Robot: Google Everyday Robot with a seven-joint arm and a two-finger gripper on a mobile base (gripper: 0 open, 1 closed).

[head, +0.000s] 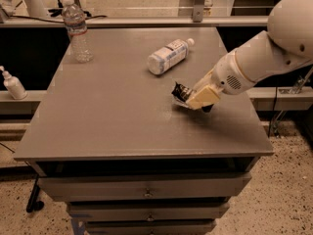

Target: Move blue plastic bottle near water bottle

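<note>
No text can be read anywhere. The blue bottle (167,57) lies on its side at the far middle of the table (107,121). It has a printed label, but the marks are too small to make out. The water bottle (77,29) stands upright at the far left corner and wears a pale band with red, also unreadable. The gripper (191,101) sits low over the table's right side, against a black wrapper (180,91) whose markings cannot be read.

I have the arm (257,62) coming in from the right edge of the table (112,116), sloping down and leftward. The gripper (200,101) hangs low over the table's right half, near its surface.
</note>
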